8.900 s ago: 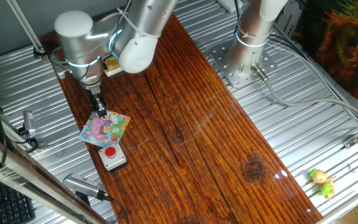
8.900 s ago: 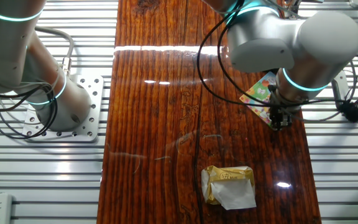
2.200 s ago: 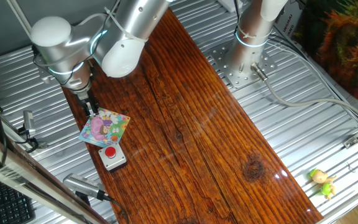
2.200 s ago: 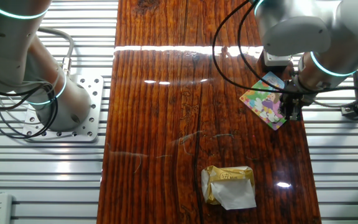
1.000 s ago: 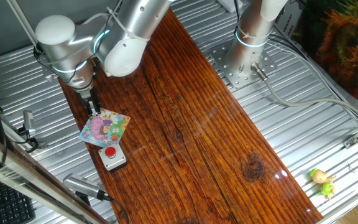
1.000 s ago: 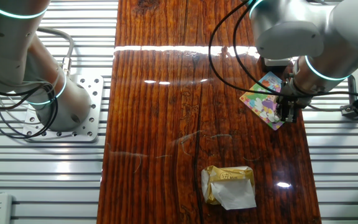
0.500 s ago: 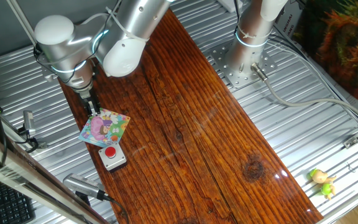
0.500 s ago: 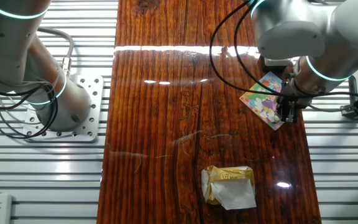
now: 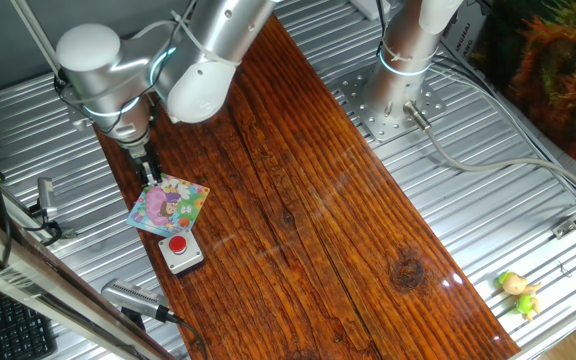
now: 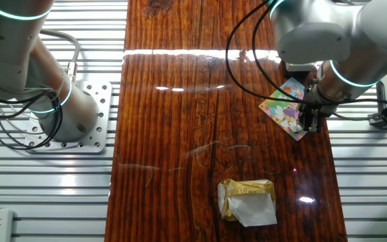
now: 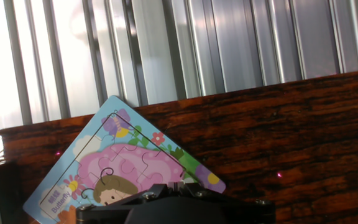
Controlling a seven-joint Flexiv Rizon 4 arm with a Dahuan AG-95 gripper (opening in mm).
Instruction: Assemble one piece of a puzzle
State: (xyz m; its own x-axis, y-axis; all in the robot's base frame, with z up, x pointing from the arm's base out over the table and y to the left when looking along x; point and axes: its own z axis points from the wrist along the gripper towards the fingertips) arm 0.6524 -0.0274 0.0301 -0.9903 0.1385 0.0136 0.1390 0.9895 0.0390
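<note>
The puzzle (image 9: 171, 205) is a small square board with a pink, yellow, green and blue cartoon picture, lying flat near the left edge of the wooden table (image 9: 308, 200). My gripper (image 9: 152, 178) points straight down at the board's far left edge, its tips at or just above the surface. In the other fixed view the gripper (image 10: 310, 126) stands over the right side of the puzzle (image 10: 286, 107). In the hand view the puzzle (image 11: 129, 162) fills the lower left, and the gripper (image 11: 166, 186) has both fingers pressed together. I see nothing between them.
A grey box with a red button (image 9: 180, 250) sits just in front of the puzzle. A yellow-and-white block (image 10: 247, 200) lies on the wood further along. A second arm's base (image 9: 393, 95) stands on the ribbed metal beside the table. A small toy (image 9: 518, 290) lies at the far right.
Several seconds ago the gripper was already at the puzzle's outer edge; it has barely moved sideways since. Over the last second the gripper has risen a little and closed.
</note>
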